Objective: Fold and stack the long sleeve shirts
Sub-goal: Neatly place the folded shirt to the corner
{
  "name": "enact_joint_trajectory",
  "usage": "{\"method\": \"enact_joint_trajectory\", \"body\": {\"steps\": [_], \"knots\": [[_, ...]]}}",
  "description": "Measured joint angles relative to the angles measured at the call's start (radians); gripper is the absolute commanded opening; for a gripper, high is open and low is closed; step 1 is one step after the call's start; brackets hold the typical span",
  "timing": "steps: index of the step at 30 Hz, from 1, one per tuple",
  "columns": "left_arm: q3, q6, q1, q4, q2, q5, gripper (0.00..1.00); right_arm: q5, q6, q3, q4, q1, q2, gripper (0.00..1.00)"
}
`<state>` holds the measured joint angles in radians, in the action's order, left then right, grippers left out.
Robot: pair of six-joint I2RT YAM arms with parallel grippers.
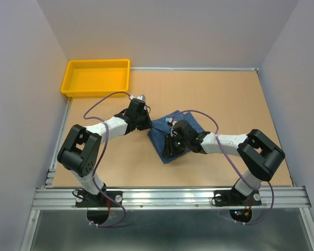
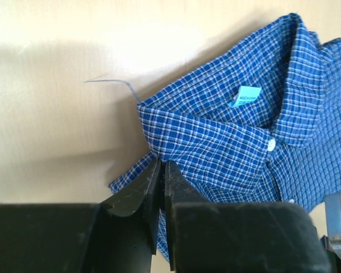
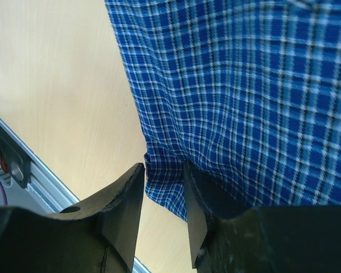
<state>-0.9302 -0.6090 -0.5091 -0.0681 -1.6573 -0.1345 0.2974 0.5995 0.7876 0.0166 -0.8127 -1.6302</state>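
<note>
Left wrist view shows you the left gripper [image 2: 161, 165] nearly closed, pinching an edge of the folded shirt [image 2: 227, 142] on the table [image 2: 57, 102]; your right gripper [image 3: 165, 170], jaws partly apart, is at its hem.

Bright, even light; bench [image 2: 57, 34] washed pale in the left wrist view, crossed by a soft shadow.

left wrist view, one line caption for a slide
The left gripper pinches an edge of the folded blue checked shirt, collar and label up.
</note>
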Motion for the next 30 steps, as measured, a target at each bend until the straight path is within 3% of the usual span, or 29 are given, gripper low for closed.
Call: {"method": "enact_joint_trajectory", "body": {"steps": [3, 6, 7, 9, 11, 15, 20, 25, 30], "knots": [[-0.011, -0.003, -0.002, 0.063, 0.005, 0.051, 0.24, 0.002, 0.003, -0.002, -0.003, 0.000, 0.000, 0.40], [-0.011, -0.007, 0.002, 0.108, 0.006, 0.100, 0.43, 0.007, 0.003, -0.003, -0.003, 0.000, 0.000, 0.42], [-0.011, -0.003, 0.004, 0.120, 0.006, 0.113, 0.62, 0.008, 0.002, -0.004, -0.002, 0.000, 0.005, 0.43], [-0.016, 0.000, 0.009, 0.140, 0.006, 0.133, 0.76, 0.010, 0.002, -0.005, 0.010, 0.000, 0.021, 0.44], [-0.030, 0.006, 0.013, 0.165, 0.006, 0.146, 0.80, 0.007, 0.002, -0.005, 0.031, 0.000, 0.058, 0.45], [-0.081, 0.010, 0.016, 0.193, 0.022, 0.154, 0.81, 0.004, -0.003, -0.002, 0.074, 0.037, 0.177, 0.45], [-0.072, -0.013, 0.000, 0.220, 0.172, 0.156, 0.77, 0.013, -0.022, 0.020, 0.097, 0.224, 0.277, 0.43], [0.032, -0.082, -0.034, 0.145, 0.317, 0.134, 0.71, 0.024, -0.032, 0.021, 0.103, 0.433, 0.266, 0.43], [0.148, -0.137, -0.042, 0.090, 0.248, 0.085, 0.70, 0.032, -0.027, -0.006, 0.086, 0.523, 0.205, 0.43]]}}
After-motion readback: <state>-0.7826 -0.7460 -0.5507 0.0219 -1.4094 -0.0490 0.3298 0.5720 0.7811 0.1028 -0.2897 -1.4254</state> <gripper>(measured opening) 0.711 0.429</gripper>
